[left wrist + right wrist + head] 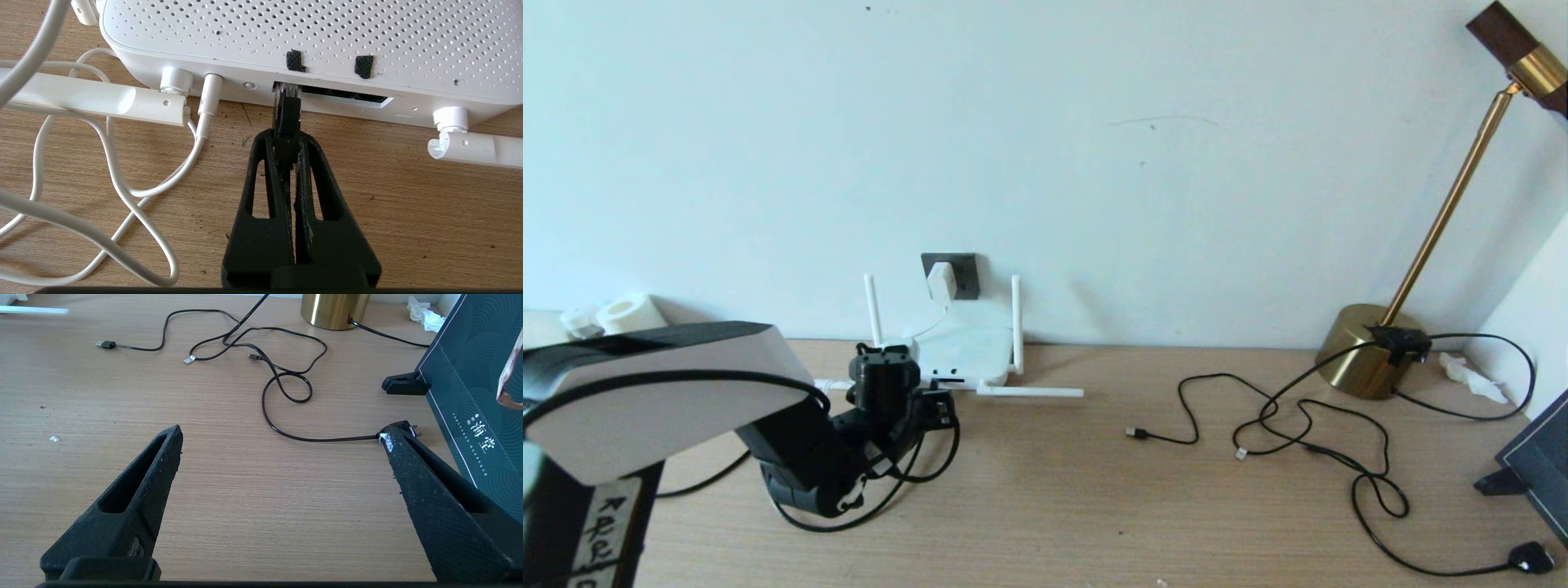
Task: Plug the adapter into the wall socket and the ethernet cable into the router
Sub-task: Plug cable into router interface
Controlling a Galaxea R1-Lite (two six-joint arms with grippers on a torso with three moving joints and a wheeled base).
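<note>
Already plugged: adapter (941, 282) in wall socket (964, 269). Now left gripper (287, 153) pinching ethernet cable (286, 116), poking into router (327, 41); right gripper (282, 435) wide, idle.

Wood-grain surface (1045, 490), light brown, butted against a pale wall. Resting on it: white router (960, 353) below the wall plate, two antennas (1029, 393) folded flat on the wood; loops of thin white cord (122, 196) beside the router; thin black cables (1307, 433) tangled toward the right, ending in a black plug (1532, 558). Also brass lamp base (1364, 351), crumpled white tissue (1470, 380), dark box (478, 396) at the right edge, paper rolls (621, 314) at far left.
</note>
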